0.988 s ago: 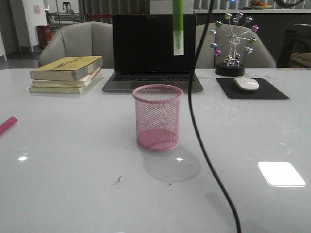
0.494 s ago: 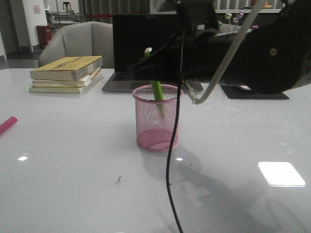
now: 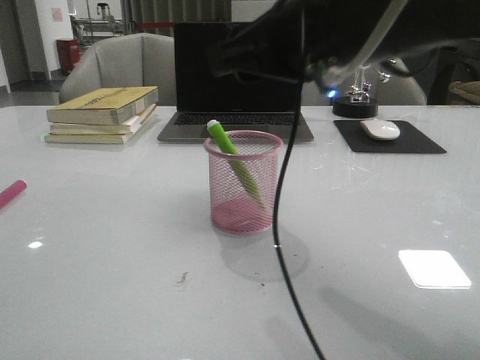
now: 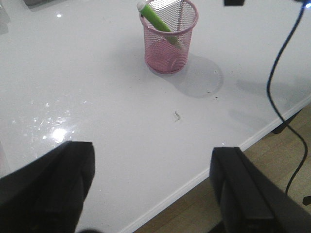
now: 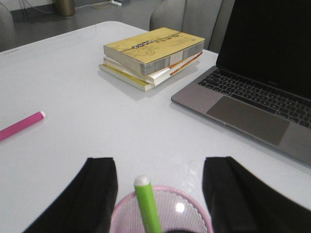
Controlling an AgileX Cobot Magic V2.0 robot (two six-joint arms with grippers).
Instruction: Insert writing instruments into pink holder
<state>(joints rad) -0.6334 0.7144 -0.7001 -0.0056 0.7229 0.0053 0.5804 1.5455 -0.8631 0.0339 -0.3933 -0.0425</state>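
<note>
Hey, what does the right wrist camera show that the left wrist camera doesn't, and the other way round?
Only the right wrist view shows the magenta pink marker lying on the white table, the stack of yellow-covered books and the open grey laptop. Only the left wrist view shows the whole pink wire-mesh cup down to its base, the table's near edge, the floor beyond and a hanging black cable. Both show the lime green marker leaning inside that cup, white end up, and each arm's own open pincer: right pincer, left pincer.
</note>
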